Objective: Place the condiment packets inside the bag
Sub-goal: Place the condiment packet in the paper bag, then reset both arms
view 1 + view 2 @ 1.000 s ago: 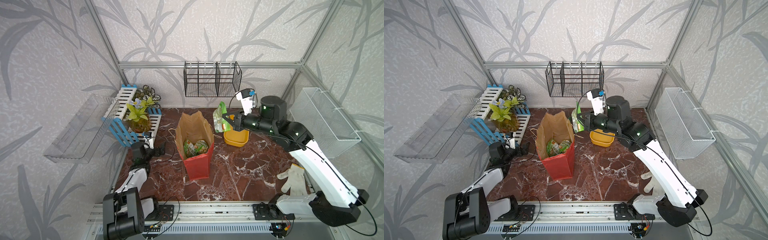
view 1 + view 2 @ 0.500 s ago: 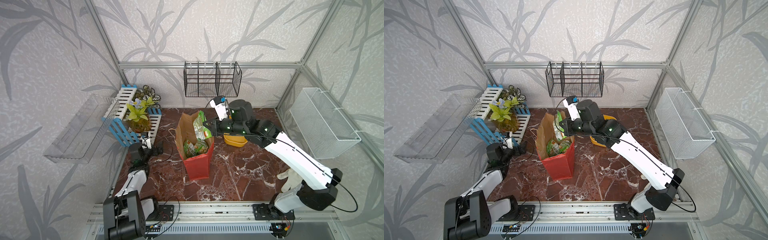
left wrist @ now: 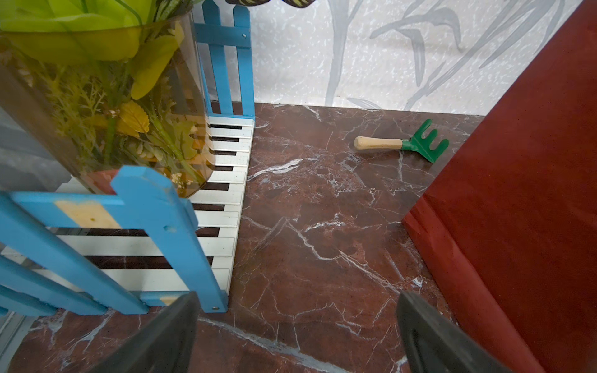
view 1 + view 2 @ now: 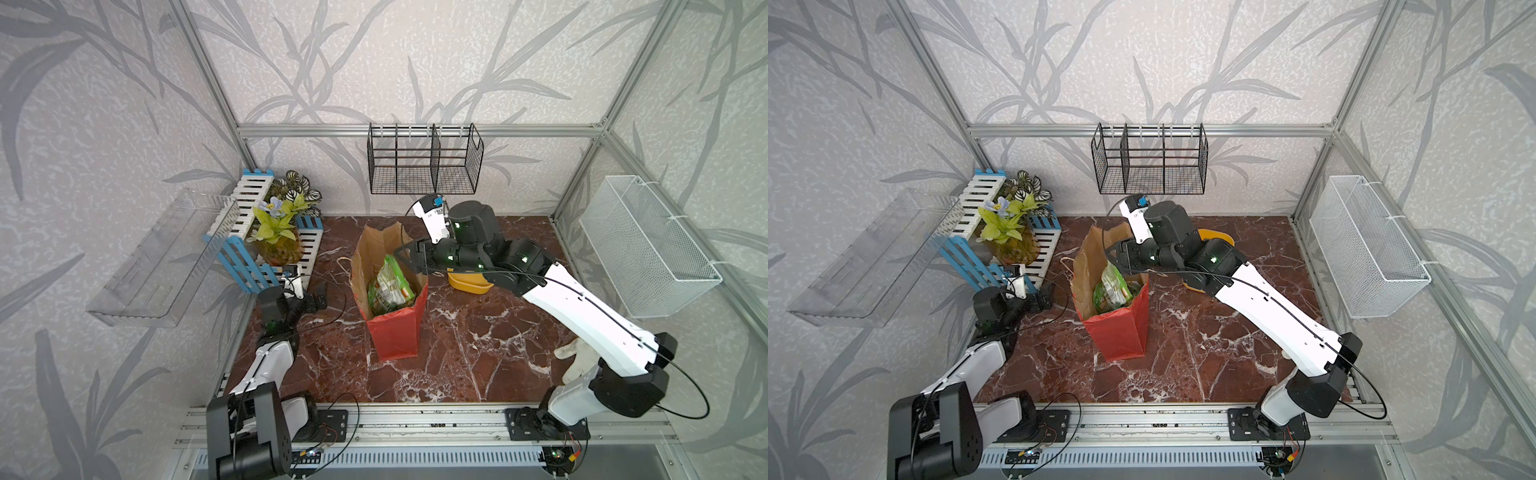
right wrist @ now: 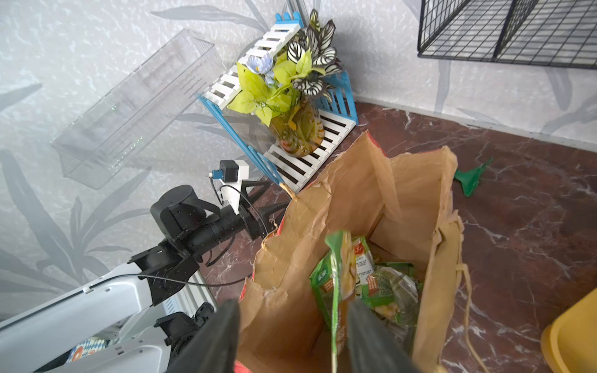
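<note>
While the left pincer (image 4: 320, 296) sits low over the bench (image 4: 478, 345) with its jaws spread wide and nothing between them, the blue-and-white slatted rack (image 3: 223, 193) lies just beside one of its fingers (image 3: 168, 332) and the glass vase of green leaves (image 3: 106, 106) stands on that rack, ahead of the pincer. Farther ahead of it, in its wrist view, a small green rake with a wooden handle (image 3: 387, 142) lies flat on the bench, and the red wall of the bag (image 3: 517, 193) rises close on its other side, apart from the fingers. In both top views the bag (image 4: 397, 332) stands upright near the middle of the bench, its mouth gaping and the brown inside showing. The condiment packets (image 4: 390, 286) lie heaped inside it — green sachets with orange and yellow prints. The right pincer (image 4: 409, 259) hangs over the bag's mouth, directly above the heap, jaws parted; in its wrist view one packet (image 5: 336, 284) stands on edge in the bag between the fingers (image 5: 365, 339), close to one of them, blurred, and whether it touches that finger cannot be told. Behind the right pincer, under its arm, the yellow tub (image 4: 469, 283) rests on the bench, and a white glove (image 4: 575, 357) lies well apart near the arm's base.
</note>
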`<action>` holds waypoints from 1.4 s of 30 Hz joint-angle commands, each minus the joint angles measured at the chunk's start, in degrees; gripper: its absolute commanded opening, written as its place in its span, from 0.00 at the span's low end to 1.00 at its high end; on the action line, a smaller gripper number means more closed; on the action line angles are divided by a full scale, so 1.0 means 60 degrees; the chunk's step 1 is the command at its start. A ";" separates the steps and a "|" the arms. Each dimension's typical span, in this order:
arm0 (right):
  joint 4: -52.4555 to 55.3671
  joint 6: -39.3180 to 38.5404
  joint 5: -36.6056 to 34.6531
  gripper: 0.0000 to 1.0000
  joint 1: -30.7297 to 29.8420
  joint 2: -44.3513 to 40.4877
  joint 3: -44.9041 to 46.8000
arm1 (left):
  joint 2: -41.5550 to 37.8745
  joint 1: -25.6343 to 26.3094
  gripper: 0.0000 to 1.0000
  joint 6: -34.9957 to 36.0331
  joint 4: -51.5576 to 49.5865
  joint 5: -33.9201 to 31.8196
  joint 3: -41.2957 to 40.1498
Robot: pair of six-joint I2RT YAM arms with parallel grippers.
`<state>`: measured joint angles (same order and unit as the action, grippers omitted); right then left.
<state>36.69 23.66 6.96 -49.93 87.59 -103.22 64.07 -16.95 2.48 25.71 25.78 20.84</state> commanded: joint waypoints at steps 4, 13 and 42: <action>-0.0049 -0.0892 -0.1077 0.99 -0.0050 -0.1401 0.0790 | 0.0023 -0.0031 1.00 0.0182 0.0166 0.0354 -0.0075; -0.0594 -0.1026 -0.3344 0.99 0.2186 -0.3709 0.4457 | 0.0154 0.0134 1.00 0.0026 0.0560 0.0237 -0.0211; -1.4993 -0.4352 -0.4863 0.99 0.6667 -0.1393 1.4521 | 0.3914 0.2670 1.00 -0.0389 1.0848 -0.4500 -0.2866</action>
<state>-40.56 1.93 -27.24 -10.07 77.91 -17.69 85.62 -2.52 -2.15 80.97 3.18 4.64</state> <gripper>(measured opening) 0.989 0.999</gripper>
